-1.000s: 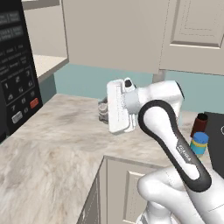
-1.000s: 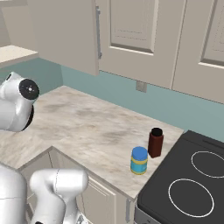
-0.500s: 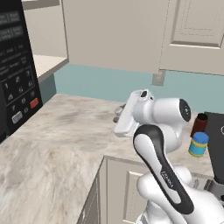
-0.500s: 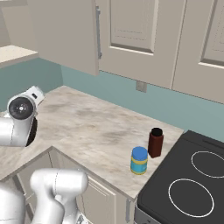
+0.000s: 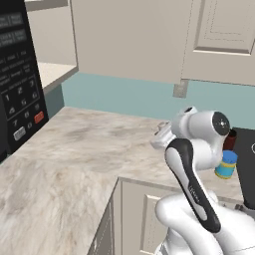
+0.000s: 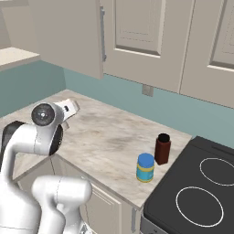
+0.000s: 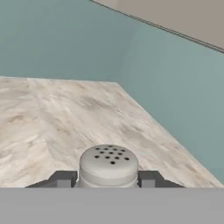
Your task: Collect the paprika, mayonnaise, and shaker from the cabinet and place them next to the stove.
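Note:
The shaker [image 7: 108, 165], pale grey with a perforated top, sits between the two dark fingertips [image 7: 64, 179] of my gripper [image 7: 107, 180], which is shut on it above the marbled counter. The hand [image 5: 161, 136] hovers over the counter's middle, left of the jars; the right base view has it [image 6: 71, 106] at the left. The paprika [image 6: 162, 149], dark red with a black cap, and the blue-lidded mayonnaise [image 6: 146, 167] stand on the counter just left of the black stove [image 6: 201, 192]. My arm partly covers the paprika [image 5: 229, 140] beside the mayonnaise [image 5: 227, 165]. The cabinet shelf [image 5: 52, 72] lies far left.
A black microwave [image 5: 17, 99] with a keypad stands at the left end of the counter. Panelled wall cabinets [image 6: 141, 32] hang above, with an open door [image 6: 68, 36] jutting out. A wall outlet [image 6: 147, 90] sits on the teal backsplash. Broad bare counter [image 6: 105, 132] lies between hand and jars.
The arm has swung right over the counter, carrying the shaker toward the stove side. The paprika and mayonnaise have not moved.

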Robot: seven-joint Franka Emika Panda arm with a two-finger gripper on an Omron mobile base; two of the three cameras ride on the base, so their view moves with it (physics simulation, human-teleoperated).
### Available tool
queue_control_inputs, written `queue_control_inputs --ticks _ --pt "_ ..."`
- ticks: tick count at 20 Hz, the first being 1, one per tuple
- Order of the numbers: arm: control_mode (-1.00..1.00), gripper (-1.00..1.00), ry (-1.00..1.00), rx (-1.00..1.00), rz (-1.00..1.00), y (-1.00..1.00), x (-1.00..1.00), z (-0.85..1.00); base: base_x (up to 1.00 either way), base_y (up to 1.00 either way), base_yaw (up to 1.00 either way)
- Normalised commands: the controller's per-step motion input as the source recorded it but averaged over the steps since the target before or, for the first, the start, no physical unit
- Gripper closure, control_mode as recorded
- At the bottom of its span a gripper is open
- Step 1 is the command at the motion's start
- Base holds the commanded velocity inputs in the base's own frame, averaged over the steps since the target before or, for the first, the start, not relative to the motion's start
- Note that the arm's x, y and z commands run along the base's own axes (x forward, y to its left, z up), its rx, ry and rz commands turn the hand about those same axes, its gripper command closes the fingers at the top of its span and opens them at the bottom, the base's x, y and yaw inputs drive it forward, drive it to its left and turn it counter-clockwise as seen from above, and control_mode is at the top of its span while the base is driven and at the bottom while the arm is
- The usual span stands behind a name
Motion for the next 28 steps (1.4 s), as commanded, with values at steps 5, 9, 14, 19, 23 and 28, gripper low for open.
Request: queue_control_inputs --ticks 5,9,14,19,23,28 --pt "-1.0 1.0 0.13 0.09 -0.14 -1.0 0.24 -0.29 0.0 0.0 0.0" --pt "-1.0 1.0 0.01 0.14 -0.05 -1.0 -0.07 -0.28 0.0 0.0 0.0" --pt "-1.0 1.0 -0.03 0.2 0.0 -1.0 -0.6 -0.16 0.0 0.0 0.0" --pt "-1.0 1.0 -0.06 0.2 0.0 -1.0 -0.77 0.0 0.0 0.0 0.0" --pt "-1.0 1.0 -0.03 0.15 0.03 -1.0 -0.57 0.0 0.0 0.0 0.0" --pt "-1.0 1.0 0.0 0.1 0.09 -0.87 -0.35 -0.06 0.0 0.0 0.0"
